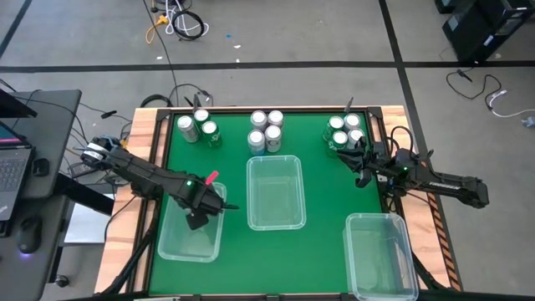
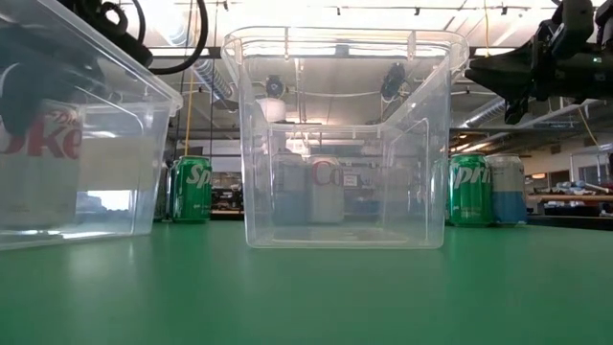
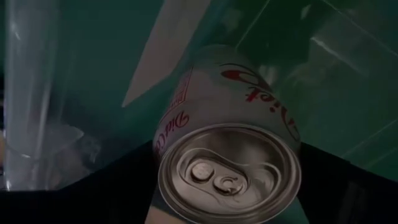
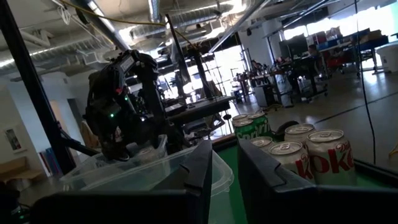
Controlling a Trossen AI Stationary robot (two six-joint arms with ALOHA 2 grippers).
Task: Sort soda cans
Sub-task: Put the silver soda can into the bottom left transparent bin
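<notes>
My left gripper (image 1: 198, 219) reaches down into the clear left bin (image 1: 171, 242), shut on a silver-white Diet Coke can (image 3: 227, 134). Through the bin wall the low view shows that can (image 2: 38, 144) upright. Three groups of cans stand on their bases along the green table's far edge: left (image 1: 197, 127), middle (image 1: 266, 131), right (image 1: 344, 132). My right gripper (image 1: 358, 163) hovers slightly open just on the near side of the right group; its wrist view shows the fingers (image 4: 196, 171) apart, with cans (image 4: 311, 155) ahead. My left gripper pinches the silver-white can between its two fingers (image 3: 124, 186) on the body just below the top rim (image 3: 180, 134). The fingers come from above, pointing down. The can stays upright inside the left bin; whether its base touches the bin floor I cannot tell.
A clear middle bin (image 1: 294, 219) sits in the table's centre, and a clear right bin (image 1: 351, 251) sits at the near right corner. Green Sprite cans (image 2: 192, 189) (image 2: 469, 189) show behind the bins. A wooden rim (image 1: 142, 150) frames the table.
</notes>
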